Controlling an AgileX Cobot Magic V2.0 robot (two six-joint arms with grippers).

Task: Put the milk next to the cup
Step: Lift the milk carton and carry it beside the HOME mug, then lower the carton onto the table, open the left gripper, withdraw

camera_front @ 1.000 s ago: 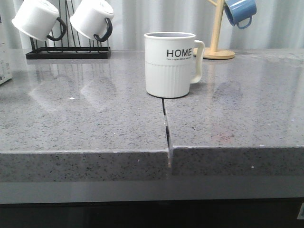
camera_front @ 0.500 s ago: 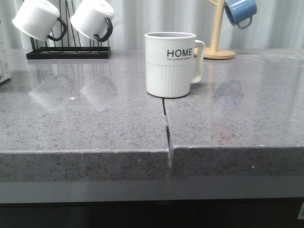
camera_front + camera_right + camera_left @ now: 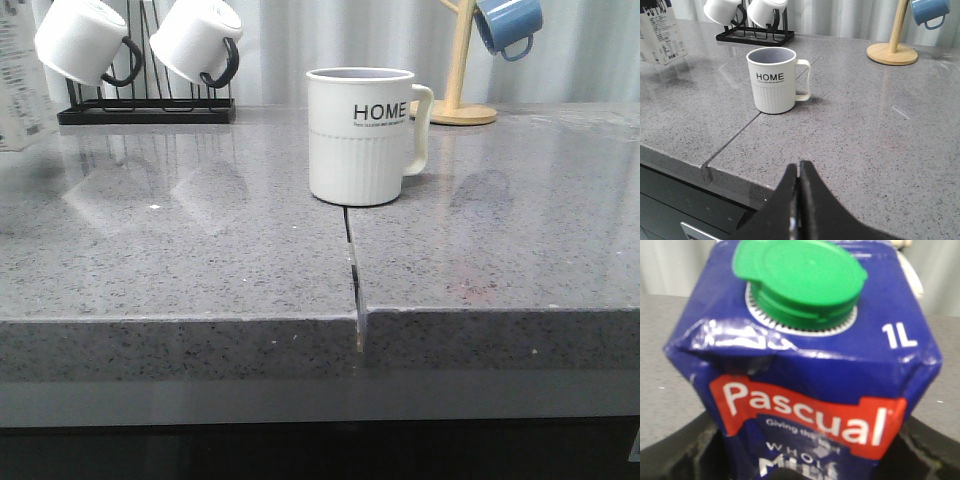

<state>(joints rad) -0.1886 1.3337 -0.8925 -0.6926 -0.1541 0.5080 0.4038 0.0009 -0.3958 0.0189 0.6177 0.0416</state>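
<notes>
The milk (image 3: 805,365) fills the left wrist view: a dark blue carton top with a green cap, "Pascual" and "WHOLE MILK". My left gripper (image 3: 805,467) is shut on it, with dark fingers (image 3: 682,450) on both sides. In the front view only a tilted white edge of the milk (image 3: 20,90) shows at the far left, raised off the counter. It also shows in the right wrist view (image 3: 660,35). The cup (image 3: 360,140), a white ribbed "HOME" mug, stands mid-counter with its handle to the right, and appears in the right wrist view (image 3: 772,82). My right gripper (image 3: 799,167) is shut and empty over the front edge.
A black rack (image 3: 145,110) with two white black-handled mugs stands at the back left. A wooden mug tree (image 3: 455,110) with a blue mug (image 3: 508,25) stands at the back right. A seam (image 3: 352,270) runs from the cup to the grey counter's front edge.
The carton's edge at the far left has lifted off the counter, tilted and come further right into the front view. The cup has not moved.
</notes>
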